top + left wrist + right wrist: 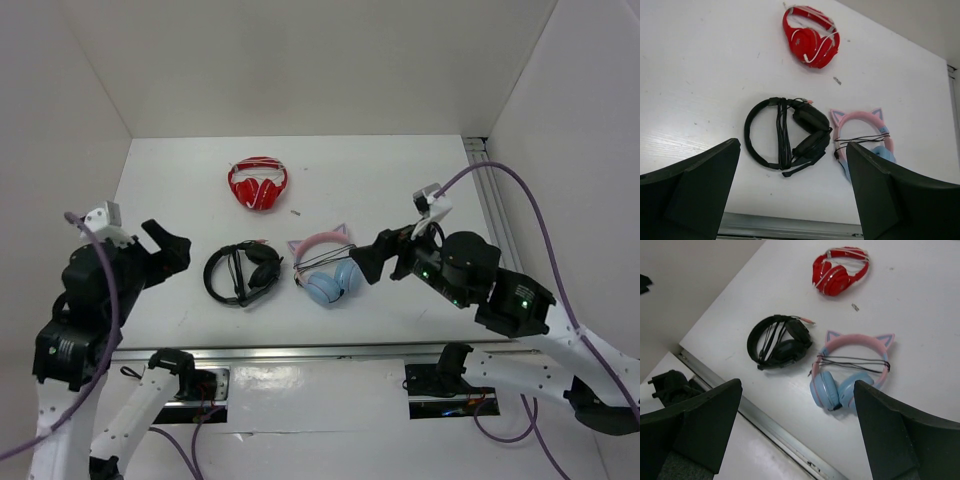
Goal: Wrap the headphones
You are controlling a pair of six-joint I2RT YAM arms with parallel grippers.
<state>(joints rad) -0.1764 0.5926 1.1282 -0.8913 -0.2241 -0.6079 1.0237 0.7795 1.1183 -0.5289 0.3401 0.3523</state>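
The black headphones [262,268] lie flat on the white table [180,190], in front of the arms and left of centre. Their thin cable is wound in a bundle across the headband [782,132], the boom microphone [799,170] points toward the near edge, and small coloured plugs [807,320] stick out at the far side. My left gripper [168,250] hovers open to the left of them, apart from them, with nothing between its fingers [705,175]. My right gripper [368,258] hangs open on the right, beside the cat-ear headset, and is also empty.
Red-and-white headphones [258,185] lie at the back. Pink-and-blue cat-ear headphones [325,270], cable wound across the band, sit right of the black pair. A small loose bit [296,212] lies between them. A metal rail [300,350] edges the near side; white walls enclose the table.
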